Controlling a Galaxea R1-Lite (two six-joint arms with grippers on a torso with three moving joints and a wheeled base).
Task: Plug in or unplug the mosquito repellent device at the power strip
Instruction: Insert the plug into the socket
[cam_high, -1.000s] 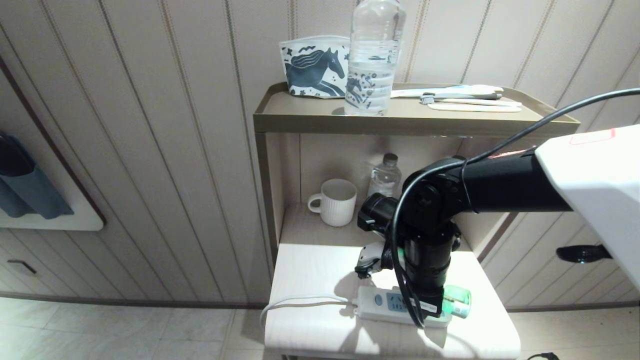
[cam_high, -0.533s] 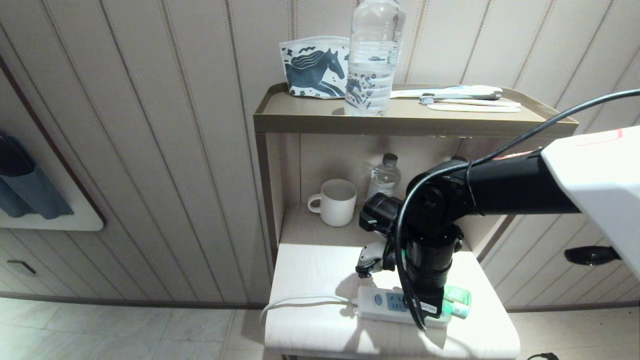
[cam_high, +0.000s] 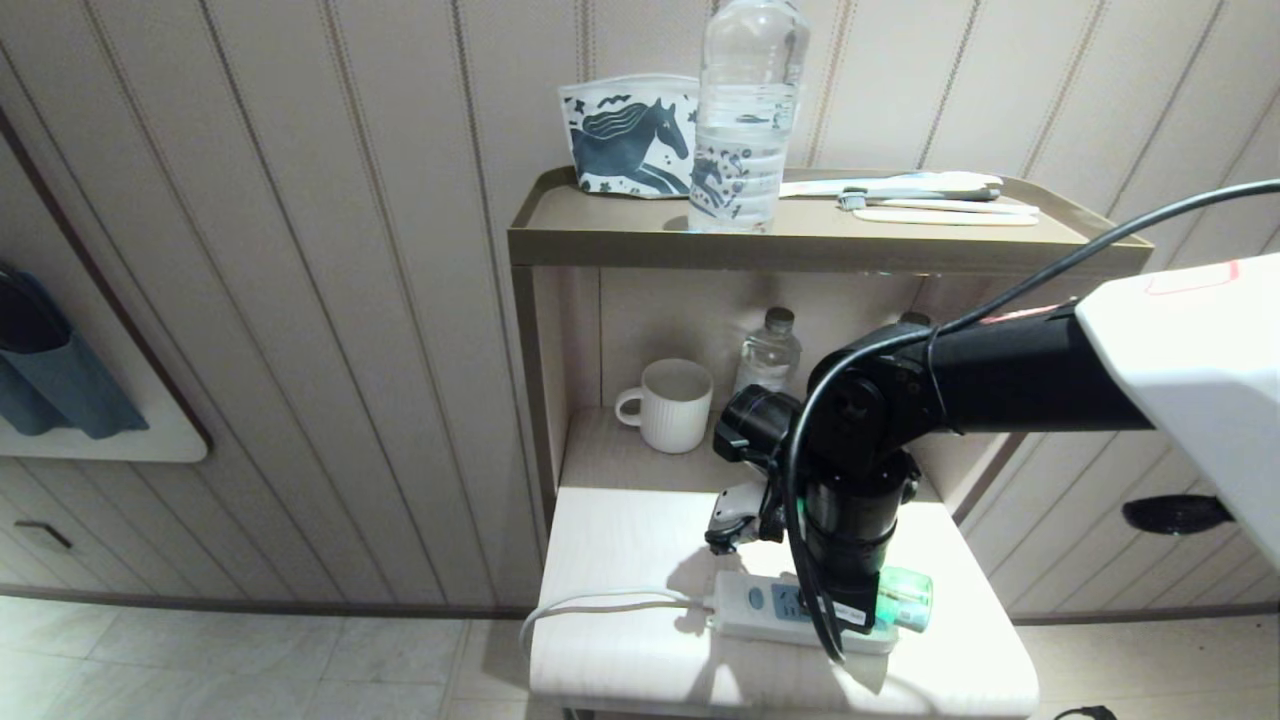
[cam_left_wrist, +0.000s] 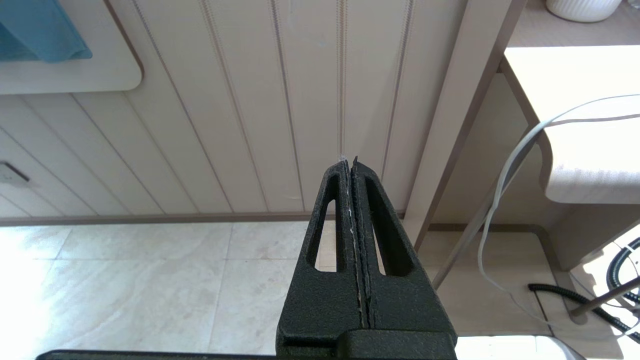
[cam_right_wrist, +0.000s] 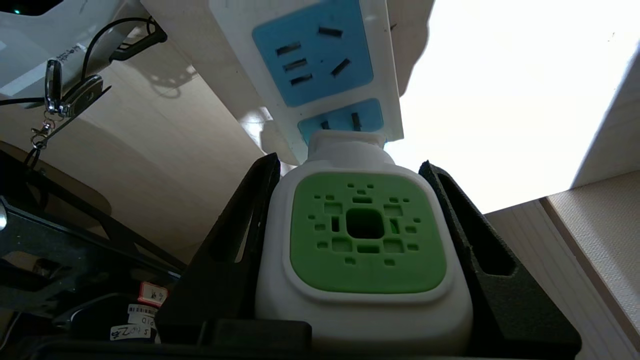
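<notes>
My right gripper (cam_right_wrist: 348, 164) is shut on the mosquito repellent device (cam_right_wrist: 367, 235), one black finger on each side of its white head with the green vented centre. The device's plug end sits against the last pale blue socket of the power strip (cam_right_wrist: 320, 55); its pins are hidden. From the head camera, the strip (cam_high: 760, 605) lies on the low white table (cam_high: 620, 540). My right arm (cam_high: 850, 500) comes down over the strip's right end, where the green bottle (cam_high: 905, 597) sticks out. My left gripper (cam_left_wrist: 350, 162) is shut, empty and parked low, left of the table.
The strip's white cord (cam_high: 600, 603) loops off the table's left edge. Behind the table, a shelf unit holds a white mug (cam_high: 672, 403) and a small water bottle (cam_high: 768, 352). On top stand a tall bottle (cam_high: 745, 110), a horse-print pouch (cam_high: 630, 135) and toothbrushes (cam_high: 920, 195).
The green bottle end has shifted slightly up and to the left with my right wrist and now looks shorter. The grip is the same. The left arm has not moved.
</notes>
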